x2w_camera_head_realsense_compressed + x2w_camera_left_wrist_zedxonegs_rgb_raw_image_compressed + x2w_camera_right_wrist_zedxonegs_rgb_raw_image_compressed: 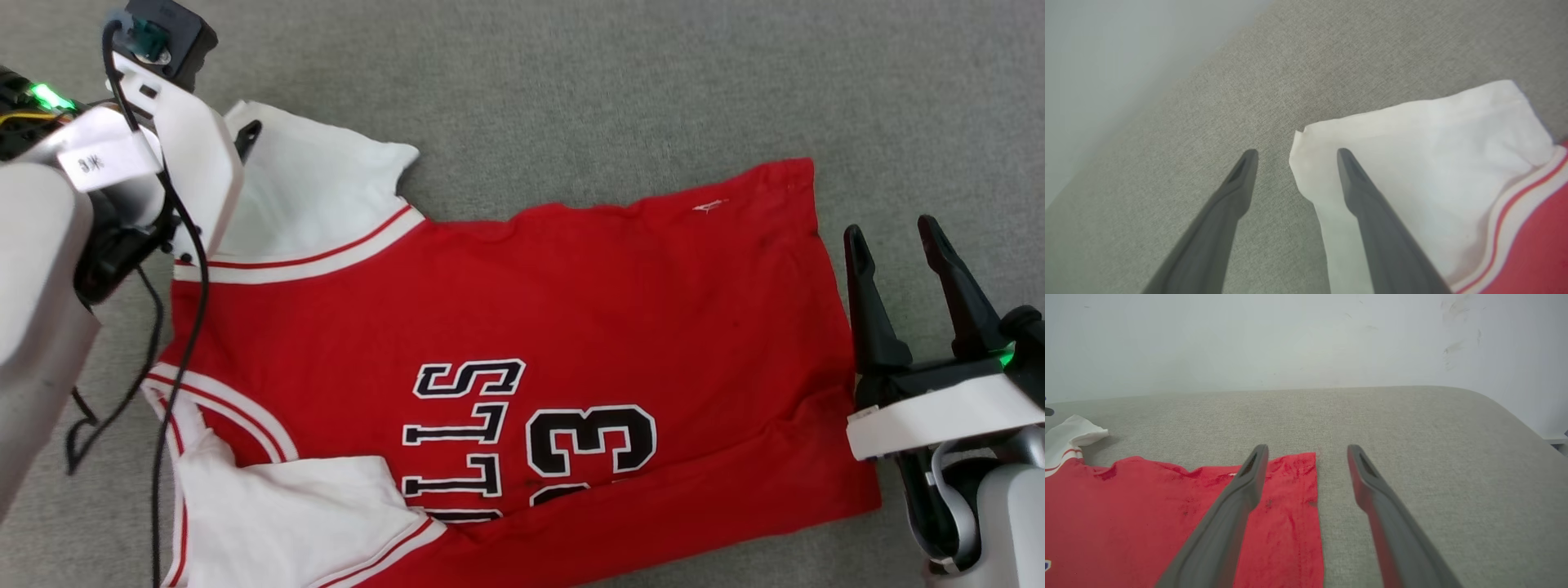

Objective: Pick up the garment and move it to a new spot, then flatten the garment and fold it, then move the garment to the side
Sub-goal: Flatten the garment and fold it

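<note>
my left gripper point(1295, 153) sat at the upper left of the head view, jaws wide apart, nothing in them. in the left wrist view one finger hung over the upper white sleeve point(326, 188) and the other over the bare grey fabric surface point(571, 82). risk: closing there could nip only the sleeve corner, or the surface cloth too, and bunch it. a black cable point(192, 310) drooped across the collar side and could snag.

the garment point(571, 302) lay mostly flat across the middle of the frame, with the lower sleeve point(310, 514) flopped onto the chest. folding over that could trap a crease.

my right gripper point(890, 229), at the right edge, was fully open and empty, just beside the hem point(824, 269). a shallow grab could take one layer and skew the shirt.
</note>
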